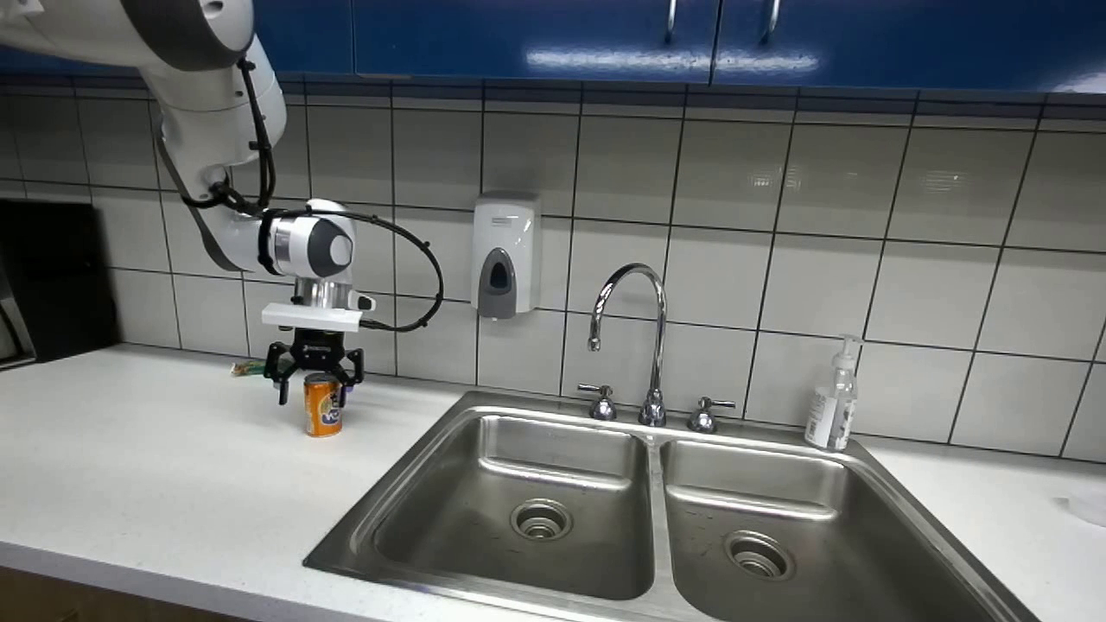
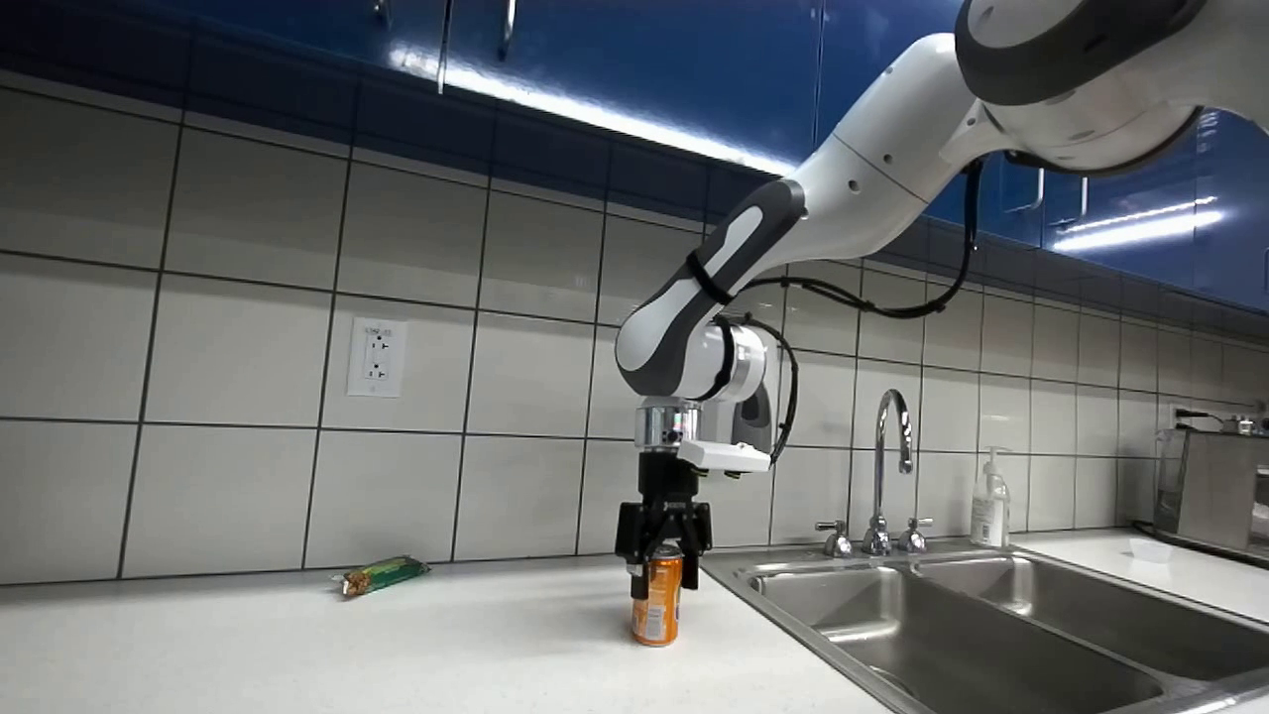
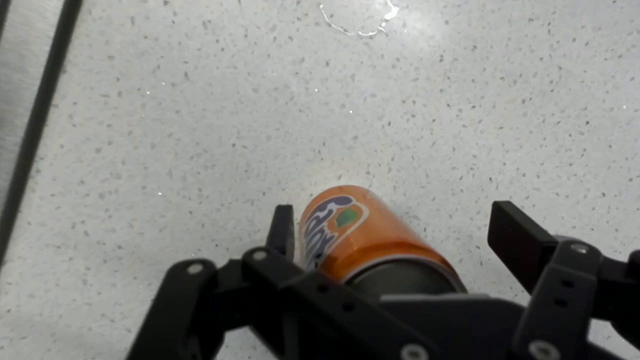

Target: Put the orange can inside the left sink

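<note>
The orange can (image 1: pixel 323 413) stands upright on the white counter, left of the double sink in an exterior view. It also shows in an exterior view (image 2: pixel 656 613) and in the wrist view (image 3: pixel 365 230), where its top is partly hidden by the gripper. My gripper (image 3: pixel 395 225) points down over the can, open, with one finger on each side of its upper part. In the wrist view a wide gap shows between the can and the right-hand finger; the left-hand finger is close beside it. The left sink (image 1: pixel 449 527) is a steel basin with a round drain.
The faucet (image 1: pixel 658 345) stands behind the sink divider, with a handle on each side. The right basin (image 1: pixel 829 544) adjoins. A clear pump bottle (image 1: pixel 834 397) stands at the sink's back right corner. A green wrapped snack (image 2: pixel 385 575) lies near the wall. A soap dispenser (image 1: pixel 506 255) hangs there.
</note>
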### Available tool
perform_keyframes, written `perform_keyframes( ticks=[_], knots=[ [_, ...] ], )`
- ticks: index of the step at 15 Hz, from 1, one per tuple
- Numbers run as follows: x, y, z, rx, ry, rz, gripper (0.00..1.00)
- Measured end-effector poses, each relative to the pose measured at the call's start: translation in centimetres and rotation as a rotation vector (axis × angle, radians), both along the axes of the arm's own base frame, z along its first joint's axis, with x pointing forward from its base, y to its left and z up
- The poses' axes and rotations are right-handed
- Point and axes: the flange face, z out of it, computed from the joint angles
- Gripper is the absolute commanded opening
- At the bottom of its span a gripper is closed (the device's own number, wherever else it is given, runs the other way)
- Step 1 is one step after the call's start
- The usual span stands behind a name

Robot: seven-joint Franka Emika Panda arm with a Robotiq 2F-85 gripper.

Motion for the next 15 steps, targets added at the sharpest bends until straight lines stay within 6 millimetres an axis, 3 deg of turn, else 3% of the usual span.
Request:
perform_keyframes(
  ticks=[1, 2, 3, 5, 8, 9, 15],
  knots=[
    [0.2, 0.0, -0.1, 0.0, 0.001, 0.0, 1.0],
    [0.3, 0.0, -0.2, 0.001, 0.001, -0.001, 0.94],
    [0.5, 0.1, -0.2, 0.001, 0.001, -0.001, 0.74],
    [0.8, 0.1, -0.4, 0.002, 0.0, -0.001, 0.68],
    [1.2, 0.1, -0.6, 0.003, -0.002, -0.002, 0.44],
    [1.3, 0.1, -0.5, 0.002, -0.003, -0.002, 0.4],
    [1.5, 0.1, -0.4, 0.001, 0.003, -0.002, 0.4]
  ],
)
